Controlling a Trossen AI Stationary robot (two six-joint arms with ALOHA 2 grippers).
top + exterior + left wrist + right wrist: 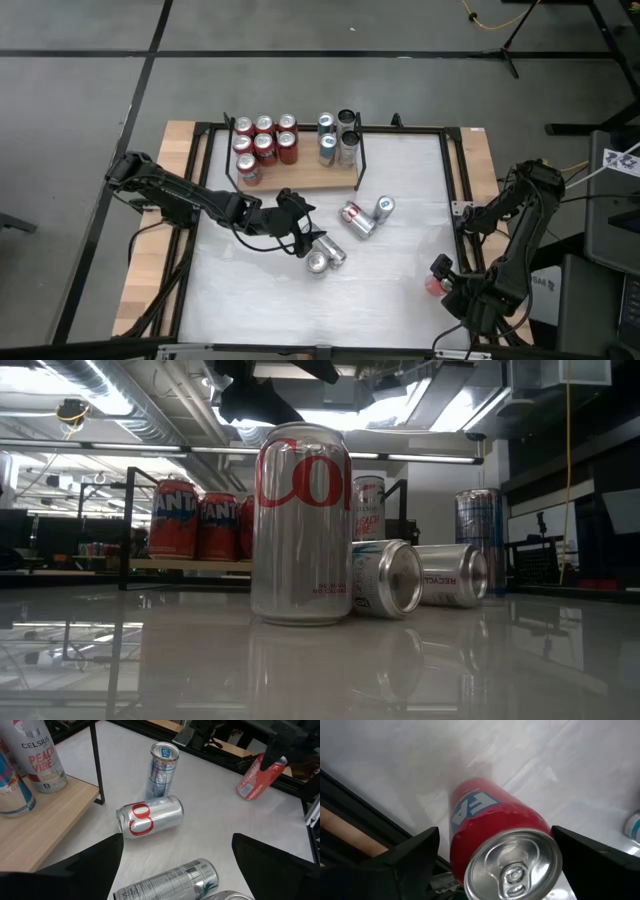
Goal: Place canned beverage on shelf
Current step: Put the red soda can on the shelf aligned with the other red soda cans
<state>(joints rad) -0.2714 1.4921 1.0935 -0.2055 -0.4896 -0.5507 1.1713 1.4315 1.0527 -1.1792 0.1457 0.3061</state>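
Observation:
A red can (485, 815) stands upright near the table's right edge (433, 285), and my right gripper (495, 855) points down over it, open, with one finger on each side of the can's top and not touching it. My left gripper (305, 238) hangs open near the table's middle, above a lying silver can (170, 880) and next to an upright one (317, 263). Beyond it a silver cola can (150, 817) lies on its side and a slim can (162, 767) stands upright. The shelf (310, 180) at the far side carries several red and silver cans.
Black rails (97, 765) edge the shelf's near corner. The table's black frame (365, 820) runs close beside the red can. In the low view the upright silver can (300, 525) stands nearest, with two lying cans (385, 575) to its right.

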